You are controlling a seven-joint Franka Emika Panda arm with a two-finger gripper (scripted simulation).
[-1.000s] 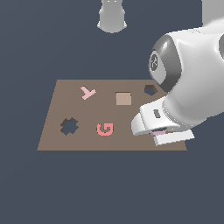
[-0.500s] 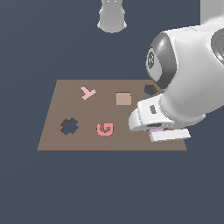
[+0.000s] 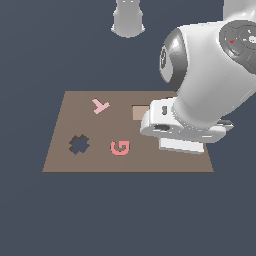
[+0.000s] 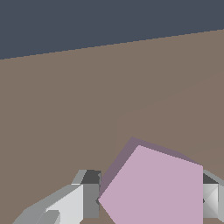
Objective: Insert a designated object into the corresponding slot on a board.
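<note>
The wrist view alone showed the lilac pentagon block (image 4: 155, 188): it sat between the two grey fingers (image 4: 85, 199) of the tool (image 4: 148, 203), one finger close on each flank, the tool pinching the block with the brown board (image 4: 109, 96) spread beneath and beyond it. A darker shaded edge ran along the block's upper side. Whether the block touched the board could not be told.

The exterior view hid most of that. There the white arm (image 3: 210, 75) filled the exterior view's right, its wrist housing low over the board's (image 3: 95, 162) right part, and neither block nor pentagon slot could be seen behind it. That view gave instead the board's other contents: a dark cross-shaped cutout (image 3: 79, 144) near the board's left edge, empty, a pink letter G (image 3: 120, 147) just right of it, a pink Y-shaped piece (image 3: 100, 105) farther back, and a tan square block (image 3: 140, 112) partly covered by the arm. The board lay flat on a dark blue-grey surface (image 3: 125, 215). The G and Y were the only readable characters
</note>
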